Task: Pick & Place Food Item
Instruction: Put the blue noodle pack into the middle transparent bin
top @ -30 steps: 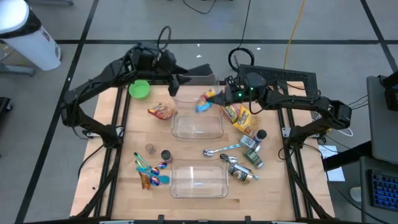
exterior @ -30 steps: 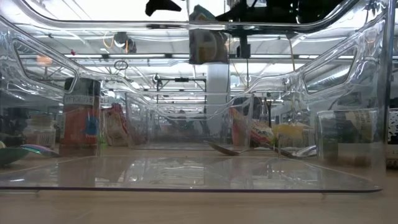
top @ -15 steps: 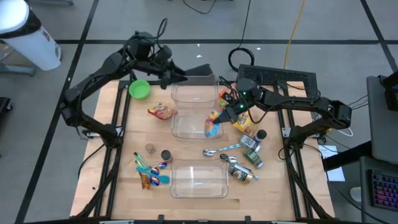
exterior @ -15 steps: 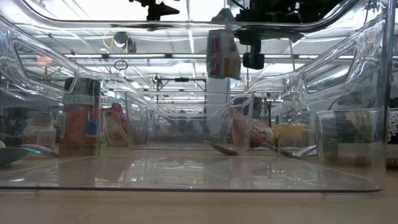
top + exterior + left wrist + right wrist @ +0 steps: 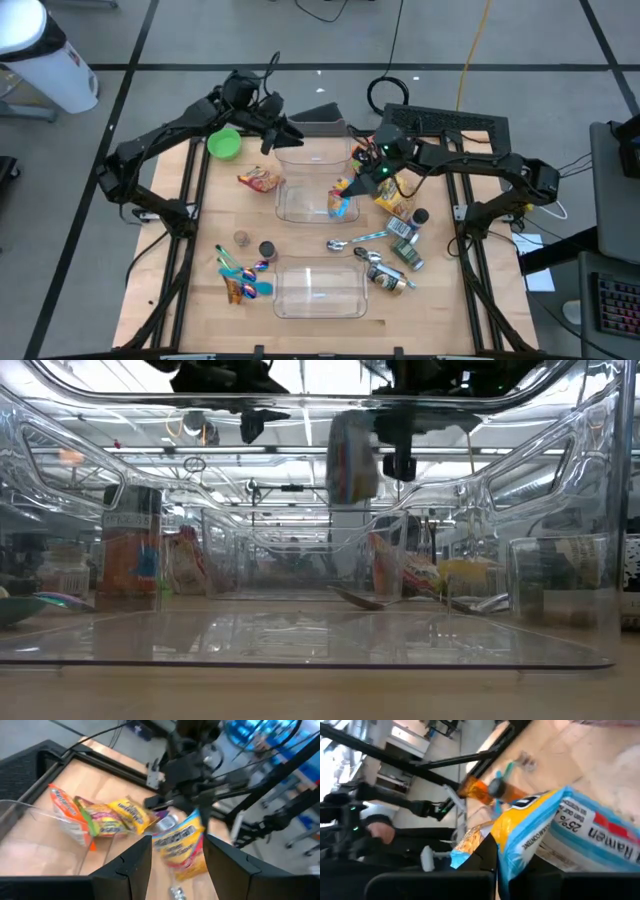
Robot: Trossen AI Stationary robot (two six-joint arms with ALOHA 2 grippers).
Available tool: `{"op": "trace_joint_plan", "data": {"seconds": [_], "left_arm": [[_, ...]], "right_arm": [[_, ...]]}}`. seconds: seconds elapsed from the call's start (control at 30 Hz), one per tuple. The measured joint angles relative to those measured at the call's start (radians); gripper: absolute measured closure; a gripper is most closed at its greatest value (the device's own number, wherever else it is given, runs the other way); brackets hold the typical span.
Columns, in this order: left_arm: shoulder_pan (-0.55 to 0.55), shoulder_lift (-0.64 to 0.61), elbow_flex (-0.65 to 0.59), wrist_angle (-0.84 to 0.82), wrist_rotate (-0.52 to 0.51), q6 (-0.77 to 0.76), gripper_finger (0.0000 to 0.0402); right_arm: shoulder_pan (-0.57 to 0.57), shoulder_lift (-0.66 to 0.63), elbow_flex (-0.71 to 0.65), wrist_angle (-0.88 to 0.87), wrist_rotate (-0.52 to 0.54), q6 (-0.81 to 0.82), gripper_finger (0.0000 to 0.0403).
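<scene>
My right gripper (image 5: 362, 178) is shut on a yellow-and-blue ramen packet (image 5: 342, 200), which hangs over the right end of the middle clear container (image 5: 300, 205). The packet also shows in the low view (image 5: 352, 455), in the right wrist view (image 5: 560, 832) and in the left wrist view (image 5: 182, 845). My left gripper (image 5: 283, 133) is open and empty above the far clear container (image 5: 315, 150); its two fingers (image 5: 130, 865) stand apart. A third clear container (image 5: 318, 290) stands near the table's front edge. My right gripper pinches the ramen packet's upper end (image 5: 510, 852) between its two fingers, coming from the table's right and slanting down. The packet (image 5: 352, 470) hangs below the fingers, lifted clear of the container's floor.
A green bowl (image 5: 224, 143) and a snack bag (image 5: 260, 180) lie at the left. Yellow snack bags (image 5: 388, 190), small cans (image 5: 405, 240), a metal spoon (image 5: 355, 240) and a bottle (image 5: 385, 275) lie at the right. Small cups (image 5: 266, 248) and coloured utensils (image 5: 240, 275) lie front left.
My right gripper has carried the ramen packet from the far container toward the table's near edge, over the middle container, and has then stayed there. The packet still hangs clear below it. My left gripper has come down a little above the far container.
</scene>
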Motion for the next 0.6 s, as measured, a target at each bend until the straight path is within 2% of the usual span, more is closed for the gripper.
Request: {"op": "trace_joint_plan", "data": {"seconds": [0.13, 0.37, 0.6], "left_arm": [[0.012, 0.000, -0.032, 0.043, 0.036, -0.032, 0.0220], [0.017, 0.000, -0.034, 0.047, 0.037, -0.018, 0.0220], [0.016, 0.000, -0.035, 0.049, 0.037, 0.010, 0.0220]], "right_arm": [[-0.009, 0.054, 0.090, -0.057, -0.005, -0.075, 0.0403], [-0.025, 0.113, 0.224, -0.338, 0.011, -0.305, 0.0403], [-0.025, 0.134, 0.237, -0.440, 0.050, -0.431, 0.0403]]}}
